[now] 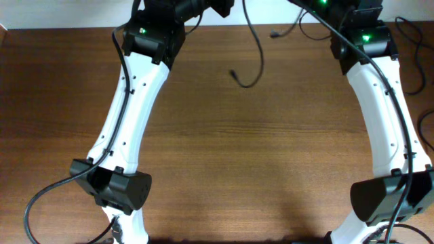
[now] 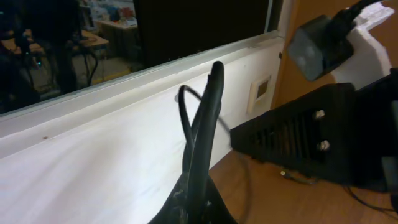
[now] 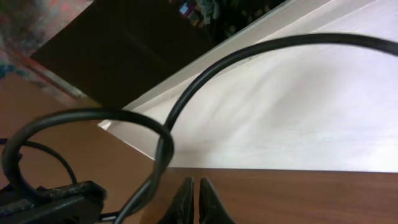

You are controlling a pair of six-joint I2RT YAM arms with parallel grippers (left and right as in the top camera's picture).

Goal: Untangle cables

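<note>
In the overhead view one thin black cable (image 1: 258,57) hangs down from the top edge and curls to a plug end (image 1: 232,74) over the table's far middle. A second short cable with a small plug (image 1: 274,32) lies further back right. Both arms reach to the far edge, and their grippers are cut off there. In the left wrist view my left gripper (image 2: 198,202) is shut on a cable (image 2: 210,106) that rises from the jaws, with a thin loop beside it. My right gripper (image 3: 196,200) is shut with nothing between its fingers. A looping cable (image 3: 166,146) passes just left of it.
The right arm's dark link (image 2: 311,143) and a grey block (image 2: 314,46) sit close on the right in the left wrist view. A white ledge and wall (image 3: 298,106) run behind the table's far edge. Thick robot cords (image 1: 41,196) trail near the arm bases.
</note>
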